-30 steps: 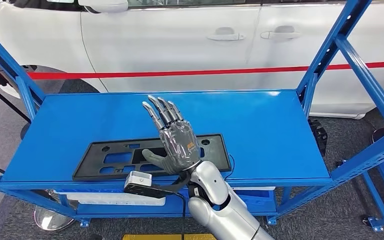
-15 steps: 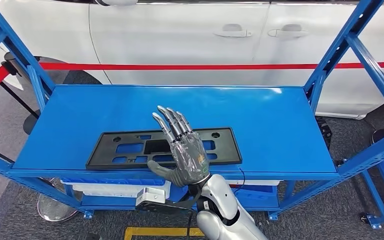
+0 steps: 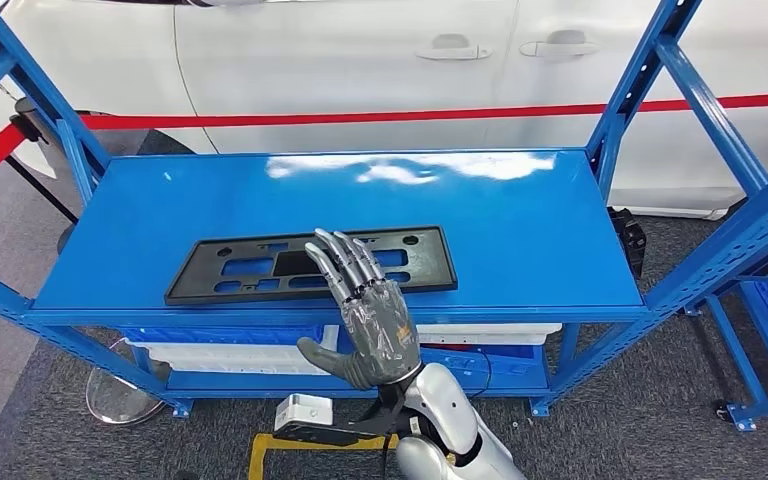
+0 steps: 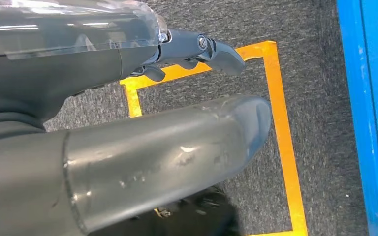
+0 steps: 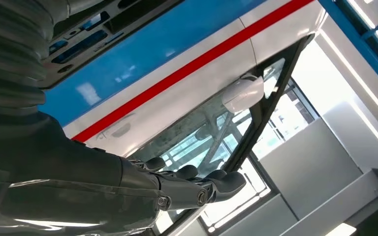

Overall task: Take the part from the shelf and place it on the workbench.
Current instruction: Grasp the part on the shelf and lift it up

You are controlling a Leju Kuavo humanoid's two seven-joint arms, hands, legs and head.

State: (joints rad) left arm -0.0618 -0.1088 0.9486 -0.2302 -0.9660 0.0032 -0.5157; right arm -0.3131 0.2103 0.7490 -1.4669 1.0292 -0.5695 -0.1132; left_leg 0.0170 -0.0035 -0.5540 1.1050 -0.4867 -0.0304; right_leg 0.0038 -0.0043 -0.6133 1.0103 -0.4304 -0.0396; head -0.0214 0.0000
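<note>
Lying flat on the blue shelf [image 3: 520, 230], the black part [image 3: 310, 264] sits beyond the empty, spread-fingered right robot hand [image 3: 365, 320]

The right hand [image 3: 372, 330] hides part of the black part's [image 3: 260, 268] near edge.

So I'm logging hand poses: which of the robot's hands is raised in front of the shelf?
The right hand, fingers spread, holding nothing, near the black part. The left hand hangs over carpet.

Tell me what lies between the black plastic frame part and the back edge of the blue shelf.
Nothing: in the head view, behind the black plastic frame part there is bare blue shelf surface, showing just light reflections, up to its back edge.
</note>
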